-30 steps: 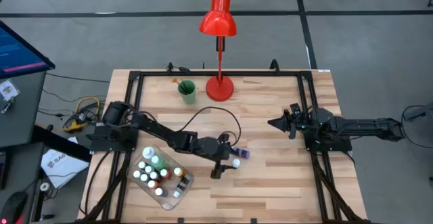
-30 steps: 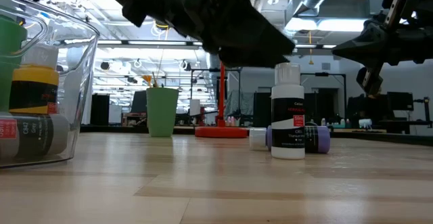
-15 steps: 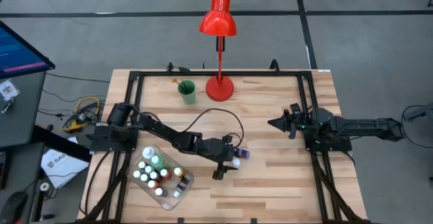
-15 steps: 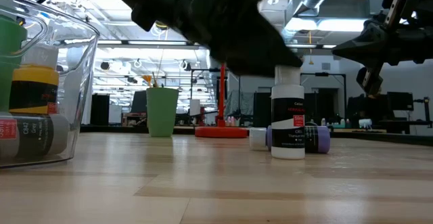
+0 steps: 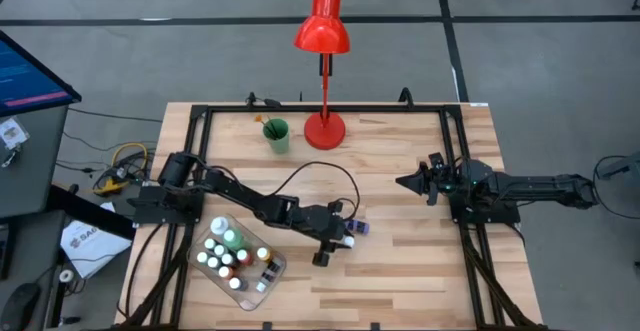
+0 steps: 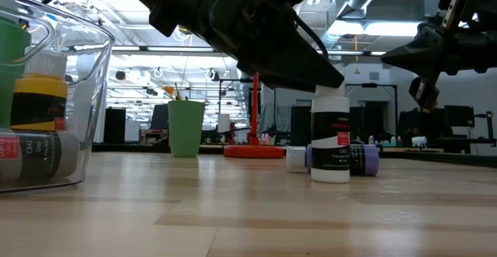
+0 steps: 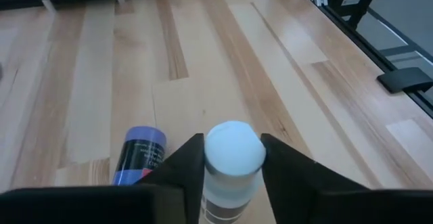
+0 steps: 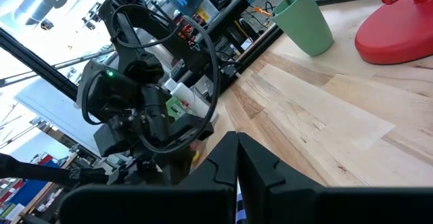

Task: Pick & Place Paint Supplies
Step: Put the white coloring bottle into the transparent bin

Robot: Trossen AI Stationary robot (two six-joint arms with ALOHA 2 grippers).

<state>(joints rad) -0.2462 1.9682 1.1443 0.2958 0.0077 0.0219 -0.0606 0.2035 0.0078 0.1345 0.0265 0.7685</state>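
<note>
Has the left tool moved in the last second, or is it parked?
Yes. In the low view the left tool has come down over the white-capped bottle, whose cap showed clear a second ago; the green cup stays put.

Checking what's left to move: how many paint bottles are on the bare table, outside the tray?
2: a white bottle upright between the left gripper fingers, and a purple bottle lying beside it.
</note>
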